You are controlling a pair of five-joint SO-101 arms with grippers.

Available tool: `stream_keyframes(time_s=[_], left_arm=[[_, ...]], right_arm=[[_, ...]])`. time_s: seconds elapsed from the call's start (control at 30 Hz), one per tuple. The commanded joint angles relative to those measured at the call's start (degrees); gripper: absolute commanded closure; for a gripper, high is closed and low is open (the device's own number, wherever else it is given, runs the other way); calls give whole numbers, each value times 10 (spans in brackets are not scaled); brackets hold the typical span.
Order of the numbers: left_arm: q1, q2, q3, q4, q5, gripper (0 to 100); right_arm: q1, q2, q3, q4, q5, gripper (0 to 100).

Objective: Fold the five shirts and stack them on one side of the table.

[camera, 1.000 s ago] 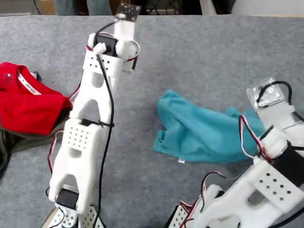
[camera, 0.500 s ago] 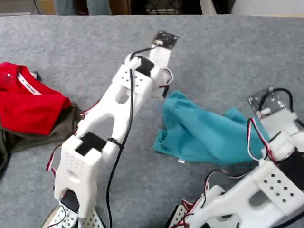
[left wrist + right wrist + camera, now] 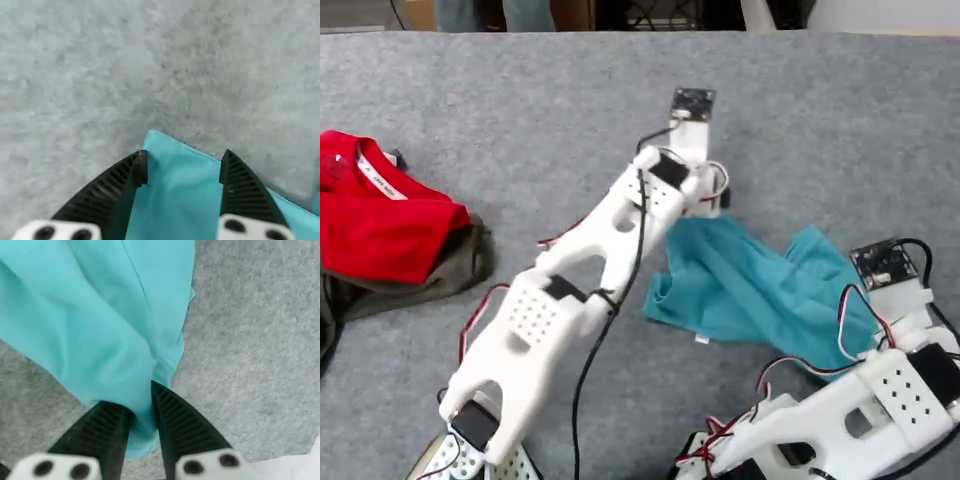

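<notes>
At the lower right of the high view, the right gripper (image 3: 142, 405) is clamped on the right end of the teal shirt (image 3: 760, 290), which lies crumpled right of centre on the grey table (image 3: 820, 100). The left gripper (image 3: 182, 167) hangs with its jaws apart, over the shirt's upper-left corner. At the left edge, a red shirt (image 3: 380, 220) lies on a dark shirt (image 3: 450, 275).
</notes>
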Motion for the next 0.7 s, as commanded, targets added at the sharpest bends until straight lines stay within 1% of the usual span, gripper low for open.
stream_keyframes(time_s=[0.0,0.03,0.1,0.2,0.23,0.37,0.5,0.6,0.67], left_arm=[[-8,46,-73,1,6,756],[-11,61,-91,11,11,770],[-16,76,-141,45,17,832],[-18,98,-197,96,-5,953],[-17,105,-213,112,-11,978],[-16,120,-262,177,-14,971],[-17,117,-330,276,-15,970],[-27,117,-446,355,-16,971],[-37,117,-533,397,-18,971]], right_arm=[[9,-10,0,-14,6,984],[9,-10,0,-14,6,984],[9,-10,0,-14,6,984],[9,-10,0,-14,4,984],[9,-10,0,-14,4,984],[8,-10,0,-14,4,984],[4,-11,-13,-12,4,984],[-16,-24,-45,6,3,981],[-37,-45,-77,41,3,935]])
